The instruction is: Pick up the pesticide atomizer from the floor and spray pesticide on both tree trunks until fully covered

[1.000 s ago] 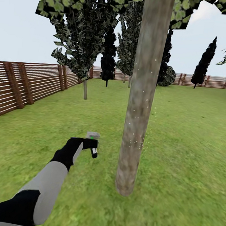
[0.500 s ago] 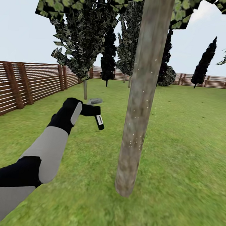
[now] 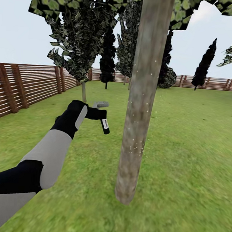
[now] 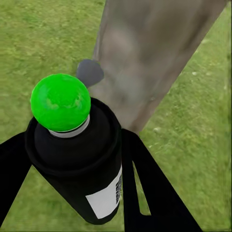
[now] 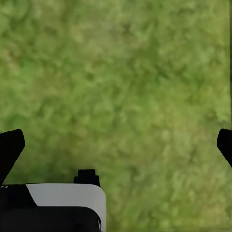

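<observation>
Now the left gripper [image 3: 97, 113], clamped on the spray bottle [image 3: 104, 125], sits at mid-left of the frame, higher than a second ago, so spraying looks set to move up the trunk [image 3: 139, 107] just to its right. The bottle is black with a white label and green head. White specks dot the trunk's middle. The right gripper [image 5: 116, 145] hangs open over grass [image 5: 121, 72].

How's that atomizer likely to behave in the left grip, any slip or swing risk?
The pesticide atomizer looks rigid and small, so probably light. Its round, smooth-looking black body sits between the two fingers of the left gripper, so it may twist or slip. In the head view it hangs tilted, head up, so its body could swing on quick moves.
</observation>
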